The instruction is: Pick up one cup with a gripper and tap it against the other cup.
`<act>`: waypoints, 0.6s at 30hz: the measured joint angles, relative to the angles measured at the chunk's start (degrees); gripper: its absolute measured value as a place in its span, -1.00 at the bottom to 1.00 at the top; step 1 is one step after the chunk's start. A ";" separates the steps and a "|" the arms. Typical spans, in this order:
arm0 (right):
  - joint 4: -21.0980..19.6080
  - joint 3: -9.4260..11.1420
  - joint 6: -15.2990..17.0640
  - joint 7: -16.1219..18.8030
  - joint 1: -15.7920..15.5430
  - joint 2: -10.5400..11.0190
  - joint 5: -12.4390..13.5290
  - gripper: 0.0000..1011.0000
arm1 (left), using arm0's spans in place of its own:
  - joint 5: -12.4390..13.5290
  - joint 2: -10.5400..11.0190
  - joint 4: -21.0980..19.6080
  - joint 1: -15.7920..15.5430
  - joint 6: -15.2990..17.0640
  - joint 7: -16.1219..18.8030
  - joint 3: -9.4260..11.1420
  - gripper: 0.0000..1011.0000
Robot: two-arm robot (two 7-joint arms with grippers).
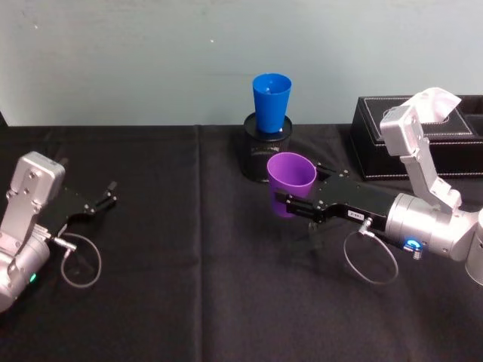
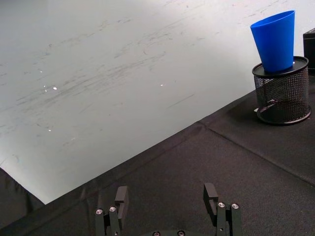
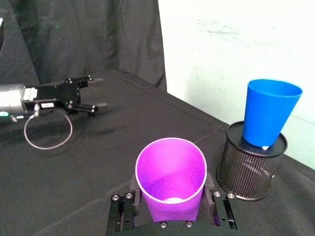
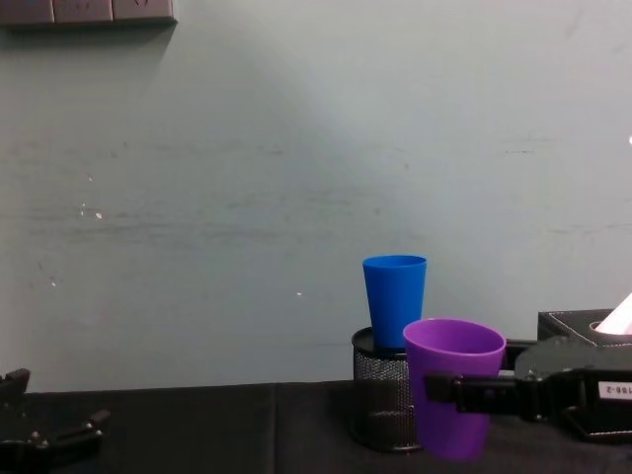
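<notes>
Clamping the purple cup (image 1: 291, 175) around its lower body, the right tool (image 1: 285, 204) reaches in from the right of the head view, one finger on each side. The left tool (image 1: 108, 194) rests at the left edge, fingers spread and empty. Black cloth covers the tabletop (image 1: 189, 286) below a pale wall (image 1: 136, 60). The upright purple cup sits just below the blue cup (image 1: 272, 102), which stands on a mesh pen holder (image 1: 260, 154); the cups are apart.

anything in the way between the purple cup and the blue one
Nothing visible does. The purple cup, clamped in the right gripper, is just in front of the blue cup, which stands on the mesh holder.
</notes>
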 joint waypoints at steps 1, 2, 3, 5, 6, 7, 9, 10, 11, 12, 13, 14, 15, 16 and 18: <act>-0.23 0.01 0.36 -0.07 0.02 0.06 0.25 0.44 | 0.00 0.00 0.00 0.00 0.00 0.00 0.00 0.98; -0.41 0.03 0.71 -0.10 0.06 0.10 0.48 0.44 | 0.00 0.00 0.00 0.00 0.00 0.00 0.00 0.98; -0.52 0.03 0.93 -0.15 0.10 0.13 0.67 0.44 | 0.00 0.00 0.00 0.00 0.00 0.00 0.00 0.98; -0.68 0.03 1.34 -0.29 0.20 0.19 1.05 0.44 | 0.00 0.00 0.00 0.00 0.00 0.00 0.00 0.98; -0.66 -0.06 1.57 -0.38 0.32 0.17 1.36 0.44 | 0.00 0.00 0.00 0.00 0.00 0.00 0.00 0.98; -0.58 -0.12 1.62 -0.42 0.38 0.14 1.50 0.44 | 0.00 0.00 0.00 0.00 0.00 0.00 0.00 0.98; -0.51 -0.19 1.69 -0.45 0.43 0.10 1.61 0.44 | 0.00 0.00 0.00 0.00 0.00 0.00 0.00 0.98; -0.51 -0.19 1.68 -0.44 0.42 0.10 1.61 0.44 | 0.00 0.00 0.00 0.00 0.00 0.00 0.00 0.98; -0.51 -0.19 1.68 -0.44 0.41 0.10 1.60 0.44 | 0.00 0.00 0.00 0.00 0.00 0.00 0.00 0.98; -0.50 -0.19 1.67 -0.44 0.40 0.10 1.59 0.44 | 0.00 0.00 0.00 0.00 0.00 0.00 0.00 0.98; -0.50 -0.19 1.67 -0.44 0.40 0.10 1.59 0.44 | 0.00 0.00 0.00 0.00 0.00 0.00 0.00 0.98; -0.50 -0.19 1.65 -0.42 0.38 0.10 1.58 0.44 | 0.00 0.00 0.00 0.00 0.00 0.00 0.00 0.98; -0.49 -0.19 1.64 -0.42 0.37 0.10 1.57 0.44 | 0.00 0.00 0.00 0.00 0.00 0.00 0.00 0.98; -0.49 -0.19 1.64 -0.42 0.37 0.10 1.56 0.44 | 0.00 0.00 0.00 0.00 0.00 0.00 0.00 0.98; -0.47 -0.18 1.62 -0.41 0.36 0.10 1.54 0.44 | 0.00 0.00 0.00 0.00 0.00 0.00 0.00 0.98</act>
